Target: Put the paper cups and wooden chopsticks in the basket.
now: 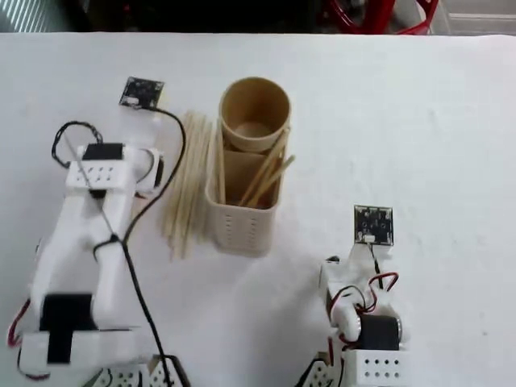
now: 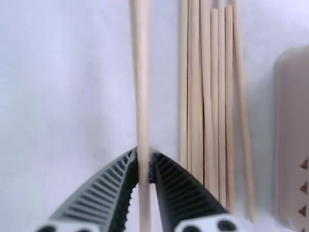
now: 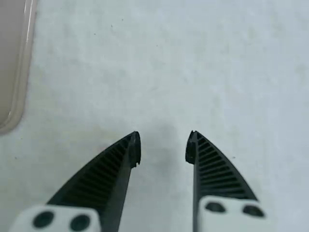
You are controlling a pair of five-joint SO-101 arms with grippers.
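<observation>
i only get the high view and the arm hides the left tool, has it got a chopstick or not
Observer: Yes. In the left wrist view the left tool is shut on a single wooden chopstick.
Operator: is it clear of the rest
Observer: It is. The held one runs parallel to the loose chopsticks, with a strip of bare table between them.
Operator: and the other arm
Observer: The right tool is open over bare table, with nothing between its fingers.
</observation>
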